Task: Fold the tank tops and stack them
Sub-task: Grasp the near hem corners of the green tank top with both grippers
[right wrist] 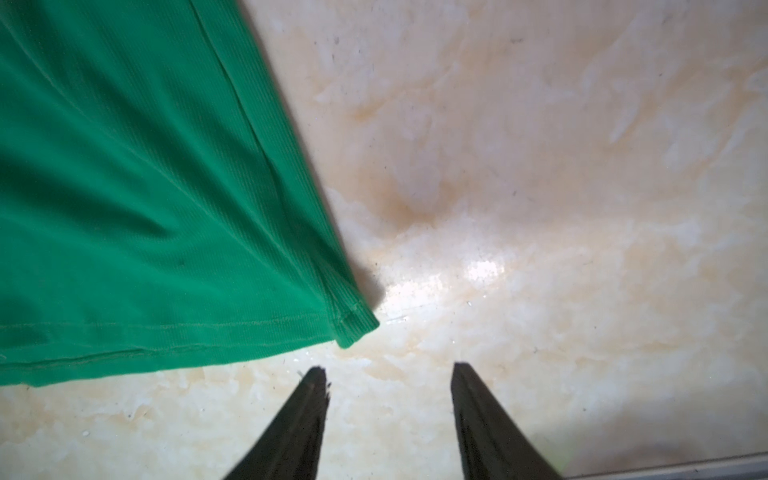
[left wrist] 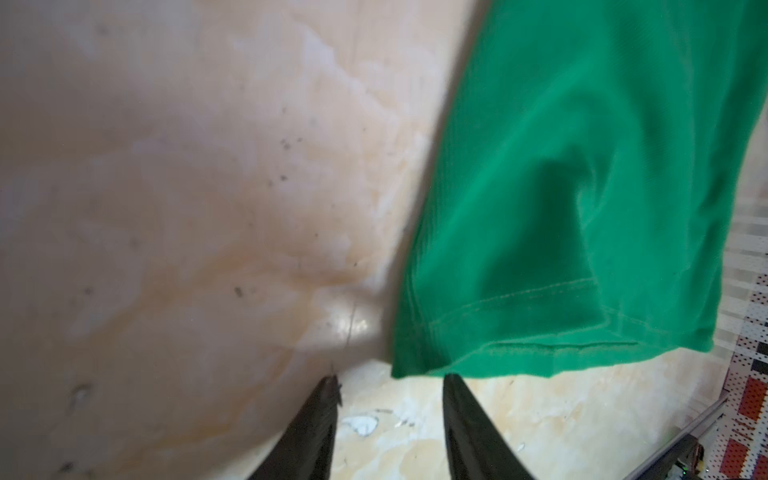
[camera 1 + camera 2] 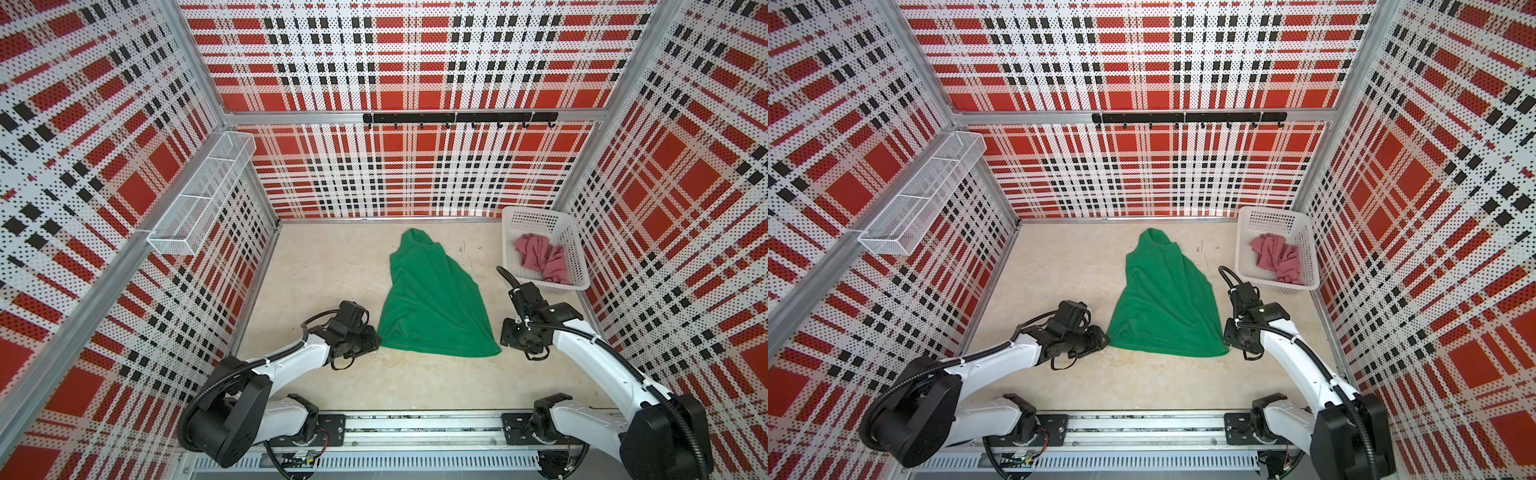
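The beige marbled counter [image 3: 332,270] fills the floor of the plaid-walled cell; the green tank top [image 3: 432,299] lies spread on it near the middle, its wide hem toward the near edge and its narrow, bunched strap end pointing to the far wall; the cloth is unfolded, with soft creases running along its length in both top views. The white perforated basket [image 3: 577,232] stands at the far right corner of the counter, apart from the green top; the pink tank top [image 3: 540,257] sits crumpled inside it, toward the basket's near end.

The left gripper [image 2: 390,378] is low over the counter at the near-left corner of the green hem; its fingers are spread with nothing between them, and one fingertip [image 2: 451,384] lies just beside the hem's edge, though whether it touches the cloth I cannot tell. The right gripper [image 1: 388,365] is at the near-right corner of the hem; its fingers are likewise spread over bare counter, pinching nothing, with the pointed corner of the cloth a short way from the tips.
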